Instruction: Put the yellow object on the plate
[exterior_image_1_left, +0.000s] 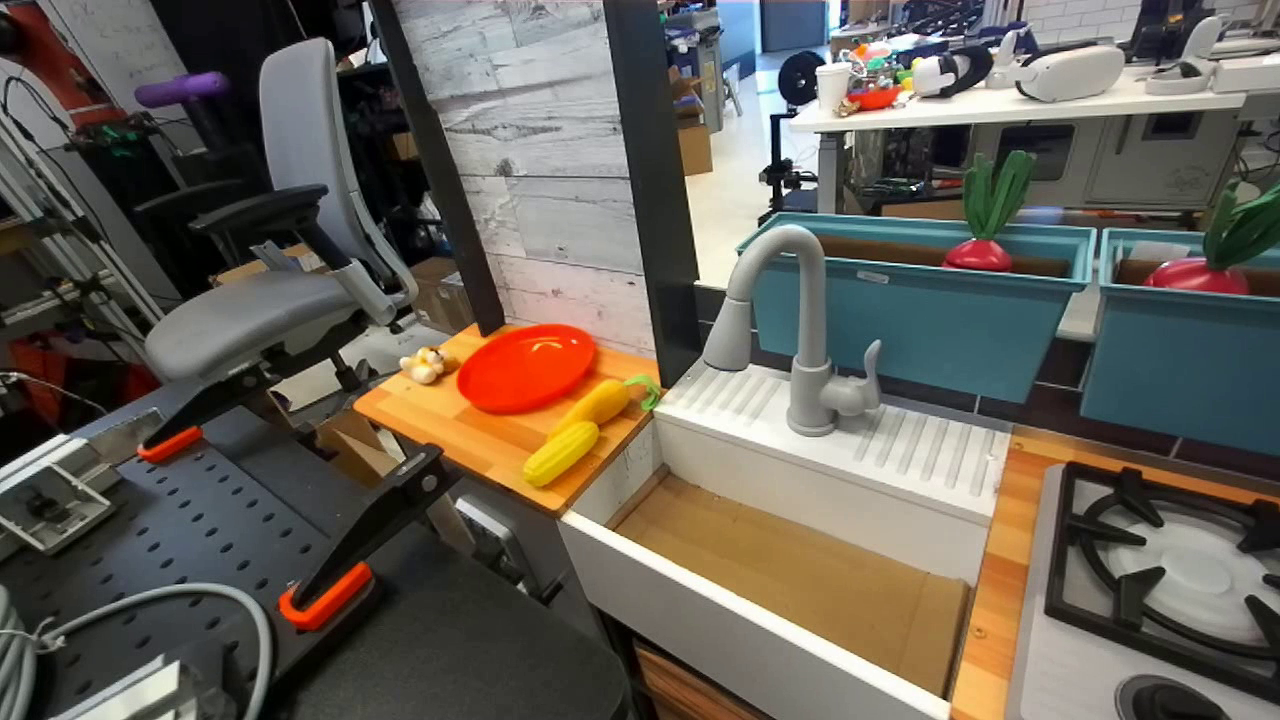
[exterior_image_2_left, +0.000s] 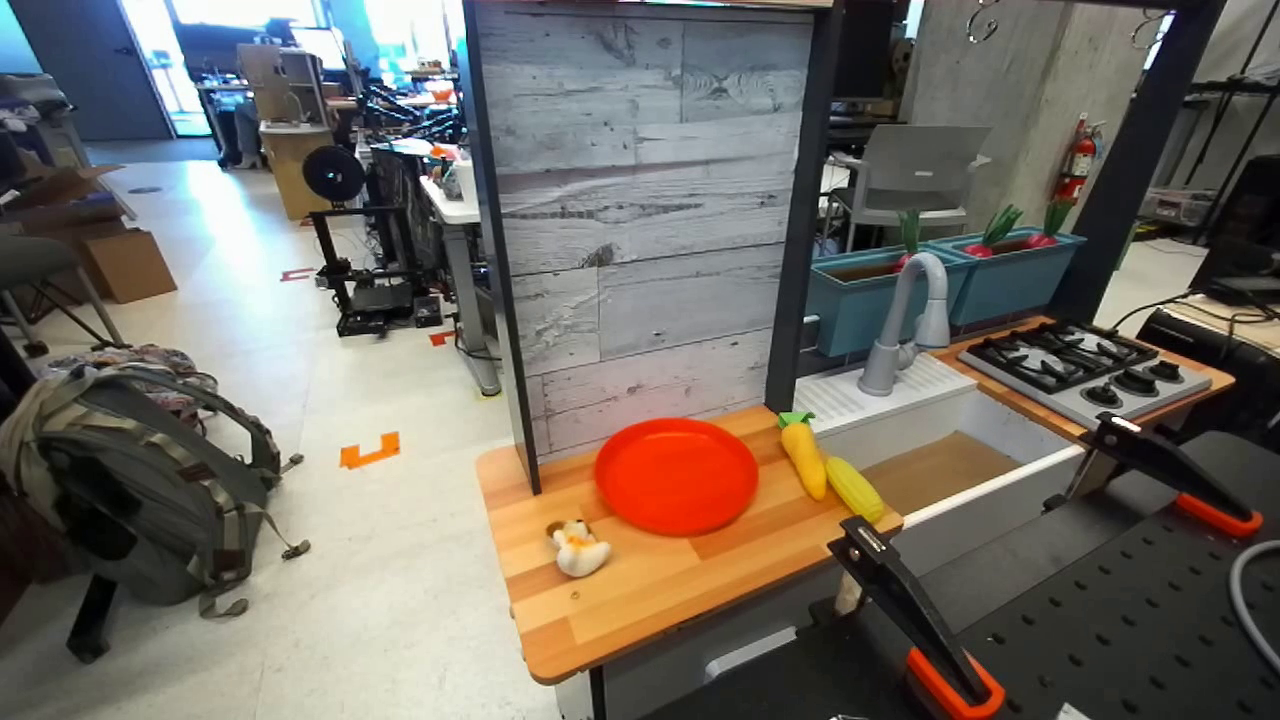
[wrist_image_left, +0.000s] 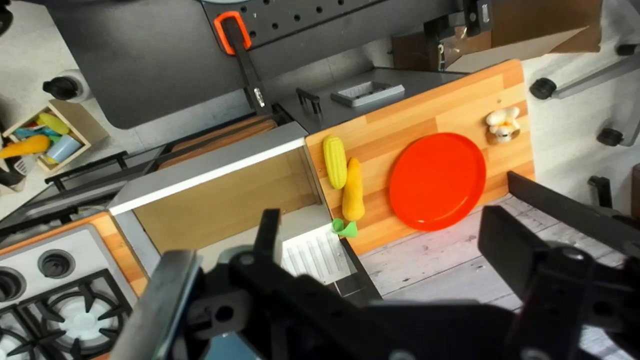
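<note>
Smooth yellow toy carrot (exterior_image_2_left: 804, 460), taken as target, is found on the wooden board (exterior_image_2_left: 650, 610), right of the plate (exterior_image_2_left: 677, 475) in both exterior views. Toy corn cob (exterior_image_2_left: 855, 488) lies just beside; wrong pick, or a nudge toward the sink (exterior_image_1_left: 720, 640), could be caused by this closeness. Gripper (wrist_image_left: 382, 222) jaws are apart. Counted on board: carrot, one; corn cob, one; plate, one; garlic-like toy (exterior_image_2_left: 580, 552), one.

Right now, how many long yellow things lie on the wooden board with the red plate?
2: the smooth, green-topped one, beside the plate, and the ribbed one, farther from it. None seems hidden.
</note>
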